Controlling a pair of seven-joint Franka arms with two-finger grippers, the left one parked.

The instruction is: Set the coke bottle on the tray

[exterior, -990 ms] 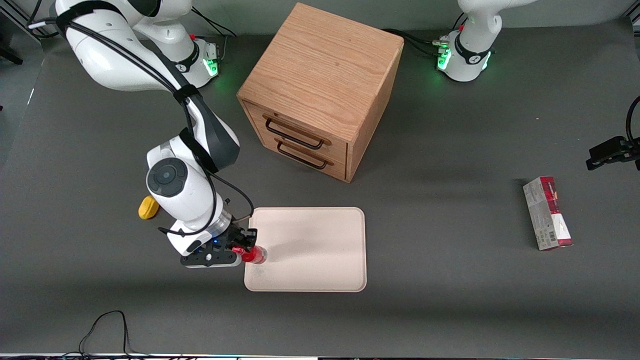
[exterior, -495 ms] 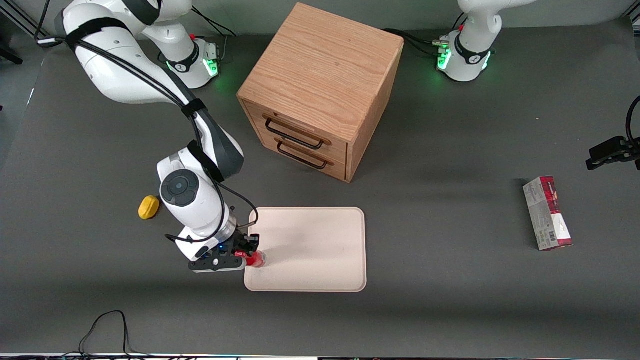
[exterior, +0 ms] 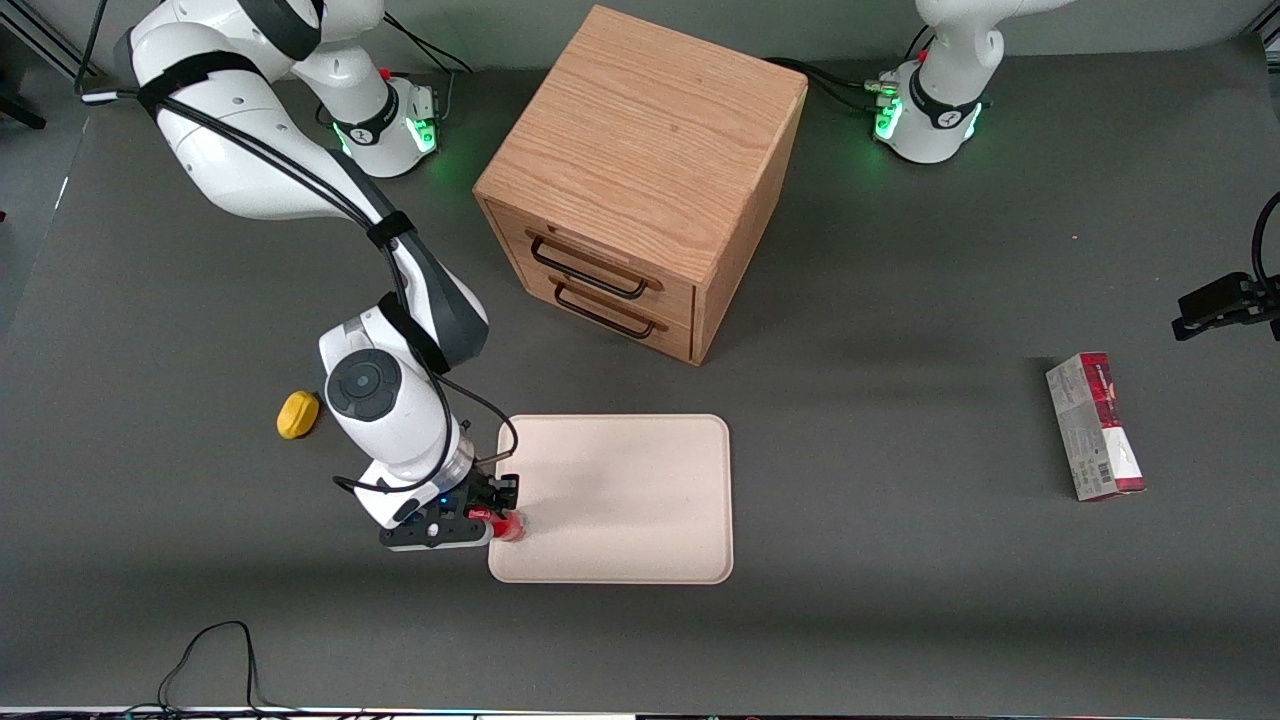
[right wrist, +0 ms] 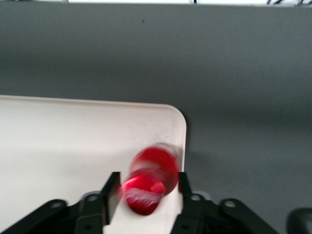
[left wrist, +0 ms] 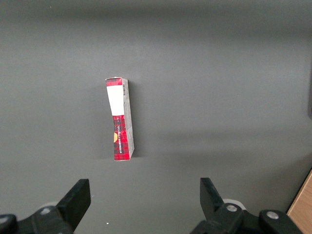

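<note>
A: What is shown in the front view?

B: The gripper (exterior: 497,517) is seen low over the tray (exterior: 640,500), at the tray's edge toward the working arm's end of the table. The coke bottle (exterior: 510,525) is being let go from between its fingers, just inside the rim, near the corner closest to the camera. A yellow lump (exterior: 297,414) lies on the table well apart from it, a wooden cabinet (exterior: 640,180) stands farther from the camera than the tray, and a red-and-grey carton (exterior: 1095,427) lies toward the parked arm's end.

A: And in the right wrist view?

B: The bottle (right wrist: 150,178) is seen between the two fingers (right wrist: 111,192), but the gripper (right wrist: 146,187) is opening to let it go. The bottle is over the tray's (right wrist: 58,146) rounded corner. Whether it already touches the surface cannot be told.

A: How is the bottle judged to handle?

B: It is judged light, rigid and glossy, so slipping is possible. A round body may roll if released lying down. It is best held across the middle of the body, as it appears to have been held here.
</note>
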